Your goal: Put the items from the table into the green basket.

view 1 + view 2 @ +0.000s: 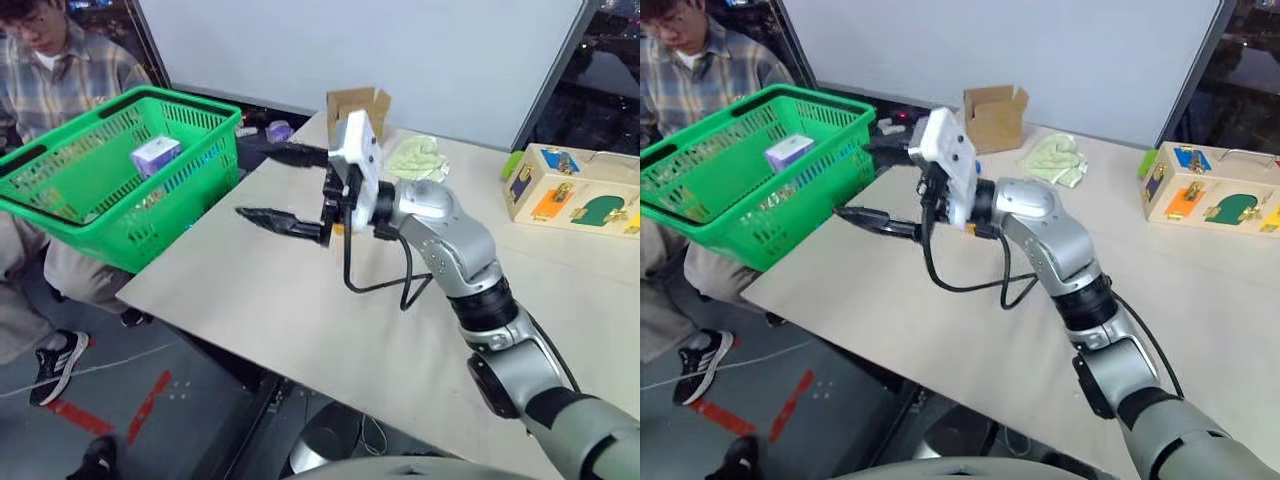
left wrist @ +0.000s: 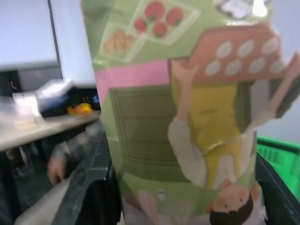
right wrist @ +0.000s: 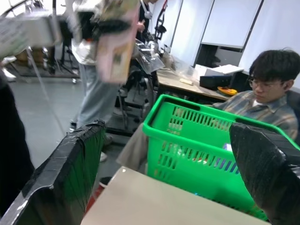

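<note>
My left gripper is shut on the long flat pink carton, whose printed pictures face the left wrist view. The same carton hangs blurred in the air in the right wrist view, up and to the side of the green basket. A seated person holds that basket just past the table's left edge. A small white and purple box lies inside it. My right gripper reaches over the table edge toward the basket, open and holding nothing. A sliver of orange shows behind my right wrist.
At the table's far edge stand an open cardboard box and a crumpled pale green cloth. A wooden toy board sits at the far right. The person sits behind the basket. Red tape marks the floor.
</note>
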Robot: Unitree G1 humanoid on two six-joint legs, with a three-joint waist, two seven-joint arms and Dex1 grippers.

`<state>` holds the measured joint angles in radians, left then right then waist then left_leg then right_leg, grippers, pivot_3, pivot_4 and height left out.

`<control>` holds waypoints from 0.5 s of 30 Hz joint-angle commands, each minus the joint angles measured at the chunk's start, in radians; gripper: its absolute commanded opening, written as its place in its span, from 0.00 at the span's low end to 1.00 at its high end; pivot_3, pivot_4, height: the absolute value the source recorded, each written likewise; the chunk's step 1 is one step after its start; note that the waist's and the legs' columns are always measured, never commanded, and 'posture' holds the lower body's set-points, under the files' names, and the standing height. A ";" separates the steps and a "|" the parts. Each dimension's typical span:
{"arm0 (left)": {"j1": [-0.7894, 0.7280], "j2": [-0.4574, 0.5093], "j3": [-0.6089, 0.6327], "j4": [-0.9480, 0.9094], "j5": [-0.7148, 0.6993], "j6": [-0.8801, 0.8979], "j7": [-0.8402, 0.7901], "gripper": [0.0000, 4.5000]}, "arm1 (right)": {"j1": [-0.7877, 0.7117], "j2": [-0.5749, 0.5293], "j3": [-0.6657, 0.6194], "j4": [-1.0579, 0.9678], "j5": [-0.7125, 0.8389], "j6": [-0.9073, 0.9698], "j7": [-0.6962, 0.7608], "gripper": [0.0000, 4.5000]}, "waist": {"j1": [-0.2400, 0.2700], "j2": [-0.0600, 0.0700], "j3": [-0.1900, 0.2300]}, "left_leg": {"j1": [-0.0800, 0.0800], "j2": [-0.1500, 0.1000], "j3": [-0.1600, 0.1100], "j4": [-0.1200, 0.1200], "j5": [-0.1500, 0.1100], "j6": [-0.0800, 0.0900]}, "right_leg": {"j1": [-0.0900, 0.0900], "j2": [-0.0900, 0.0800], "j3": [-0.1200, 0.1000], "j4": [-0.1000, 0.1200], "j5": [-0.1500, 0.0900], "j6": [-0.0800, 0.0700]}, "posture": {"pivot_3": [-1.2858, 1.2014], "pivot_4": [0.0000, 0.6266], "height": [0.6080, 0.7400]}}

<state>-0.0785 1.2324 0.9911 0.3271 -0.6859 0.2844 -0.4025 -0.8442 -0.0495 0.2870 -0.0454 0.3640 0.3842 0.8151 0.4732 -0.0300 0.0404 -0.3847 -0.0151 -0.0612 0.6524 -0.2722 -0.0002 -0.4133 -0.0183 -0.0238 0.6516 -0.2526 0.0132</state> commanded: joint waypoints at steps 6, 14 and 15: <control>-0.888 0.102 -0.543 0.753 0.350 -0.347 -0.162 0.56 | -0.001 0.005 0.001 -0.085 -0.038 0.014 -0.073 1.00 | -0.040 -0.004 -0.003 | -0.002 0.001 0.002 0.001 0.001 -0.001 | 0.000 0.002 -0.002 0.001 0.003 0.003 | 0.65 0.00 1.00; -1.012 0.022 -0.648 0.988 0.530 -0.427 -0.044 0.62 | 0.016 0.001 -0.001 -0.154 -0.034 0.056 -0.113 1.00 | -0.167 -0.006 -0.004 | -0.002 0.001 0.002 0.001 0.002 0.002 | -0.001 0.001 -0.001 0.006 0.006 -0.002 | 0.60 0.00 1.00; -0.985 0.018 -0.642 0.998 0.537 -0.432 -0.025 0.69 | 0.017 0.001 -0.001 -0.159 -0.035 0.058 -0.117 1.00 | -0.191 -0.006 -0.004 | -0.001 0.001 0.002 0.001 0.002 0.002 | -0.001 0.001 0.000 0.007 0.006 -0.002 | 0.60 0.00 1.00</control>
<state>-1.0706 1.2432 0.3483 1.3239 -0.1689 -0.1173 -0.4662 -0.8260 -0.0477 0.3052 -0.1609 0.3221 0.4377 0.7110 0.2819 -0.0358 0.0367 -0.3851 -0.0138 -0.0592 0.6536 -0.2698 0.0017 -0.4140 -0.0173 -0.0233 0.6602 -0.2467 0.0115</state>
